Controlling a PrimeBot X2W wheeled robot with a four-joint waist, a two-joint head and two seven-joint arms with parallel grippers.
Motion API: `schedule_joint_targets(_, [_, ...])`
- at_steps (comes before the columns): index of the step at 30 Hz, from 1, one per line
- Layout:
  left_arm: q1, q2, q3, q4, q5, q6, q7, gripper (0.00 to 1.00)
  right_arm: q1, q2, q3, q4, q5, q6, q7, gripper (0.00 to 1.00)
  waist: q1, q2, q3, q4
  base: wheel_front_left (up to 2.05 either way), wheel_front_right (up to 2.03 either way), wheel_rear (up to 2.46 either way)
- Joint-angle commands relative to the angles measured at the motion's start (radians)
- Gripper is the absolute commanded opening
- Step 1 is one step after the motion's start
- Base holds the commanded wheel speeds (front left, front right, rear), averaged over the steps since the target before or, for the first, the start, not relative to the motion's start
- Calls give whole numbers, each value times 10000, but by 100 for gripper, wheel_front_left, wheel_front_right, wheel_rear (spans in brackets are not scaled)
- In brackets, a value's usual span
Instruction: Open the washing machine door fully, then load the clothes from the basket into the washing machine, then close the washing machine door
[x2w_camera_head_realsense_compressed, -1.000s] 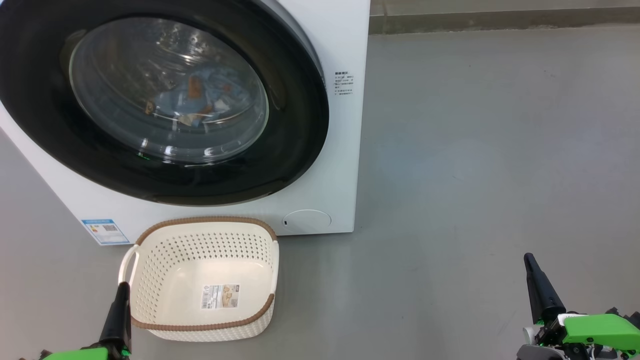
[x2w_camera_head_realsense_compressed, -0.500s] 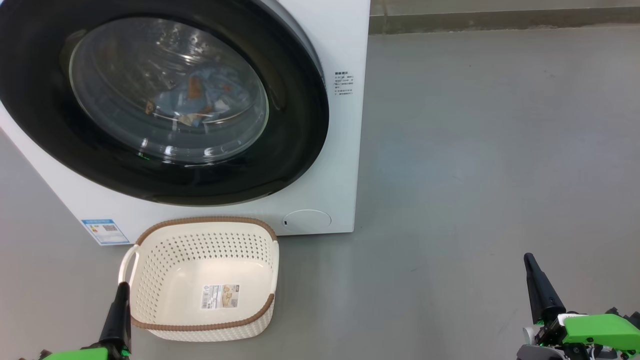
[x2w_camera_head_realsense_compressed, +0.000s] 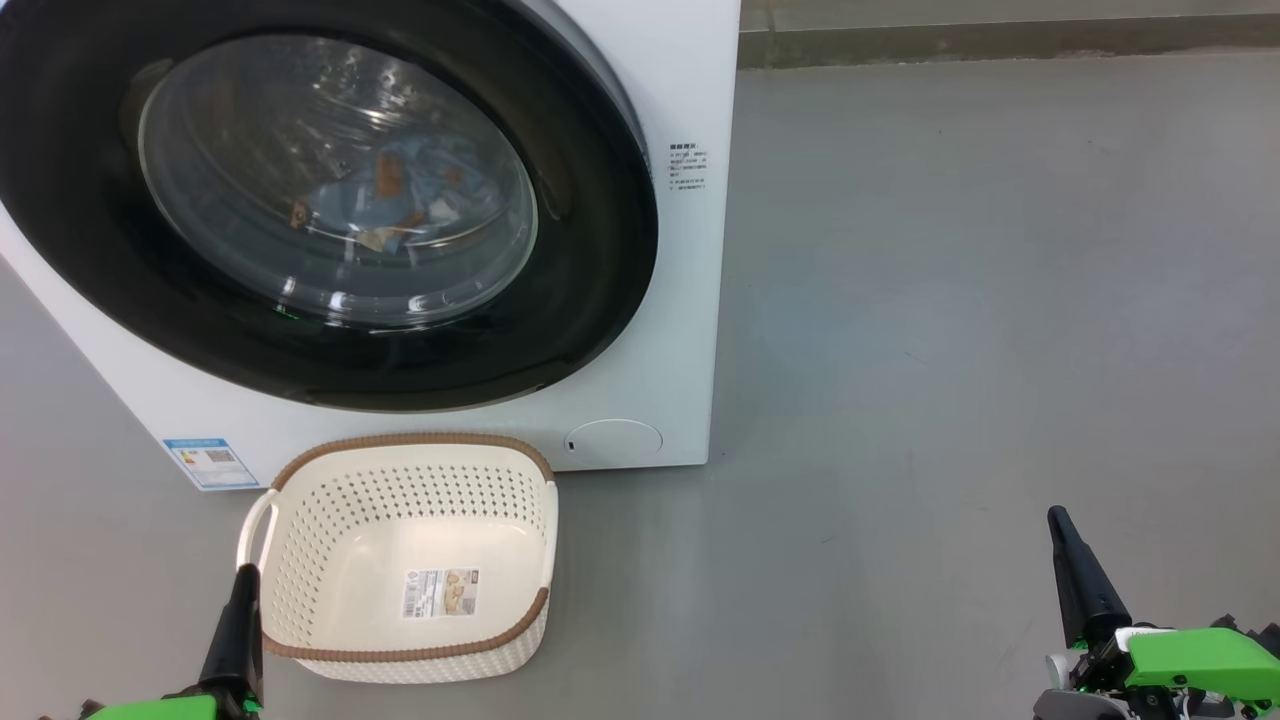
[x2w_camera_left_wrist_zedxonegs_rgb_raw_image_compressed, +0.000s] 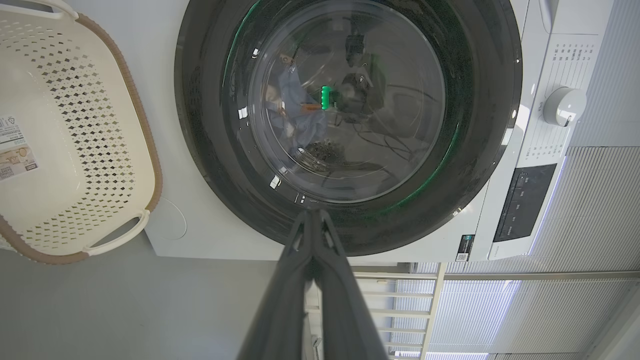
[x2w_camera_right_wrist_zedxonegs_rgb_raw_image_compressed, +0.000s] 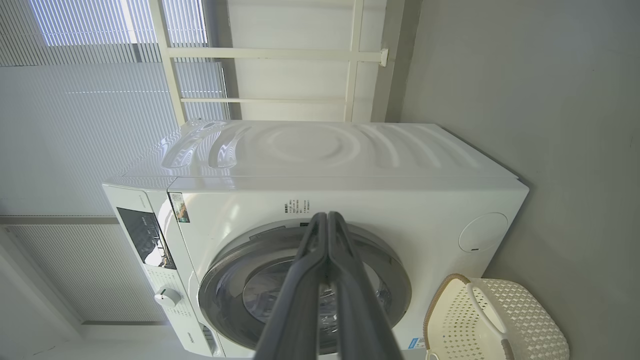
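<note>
Head view puts the door (x2w_camera_head_realsense_compressed: 335, 180) shut against the washer (x2w_camera_head_realsense_compressed: 690, 90), with the blue bear-print clothes (x2w_camera_head_realsense_compressed: 400, 195) lying in the drum behind its glass. On the floor (x2w_camera_head_realsense_compressed: 950, 300) just in front of the washer, below the door, sits the basket (x2w_camera_head_realsense_compressed: 400, 442), a label (x2w_camera_head_realsense_compressed: 440, 592) on its bare bottom. My left end effector (x2w_camera_head_realsense_compressed: 244, 575) is clenched on nothing, its tip beside the basket's near left corner. My right end effector (x2w_camera_head_realsense_compressed: 1057, 520), likewise clenched and grasping nothing, hangs well apart to the right.
</note>
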Motion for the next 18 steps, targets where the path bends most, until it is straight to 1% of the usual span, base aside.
schedule_joint_targets(1, [-389,169,361,-254,81,-35,64,0,-271,-9,238,-296,-40,-9,73,0,0,-1,0,0,0,0,0])
schedule_joint_targets(18, [-390,165,367,-254,86,-35,69,0,-271,-6,234,-296,-44,-9,77,0,0,-1,0,0,0,0,0])
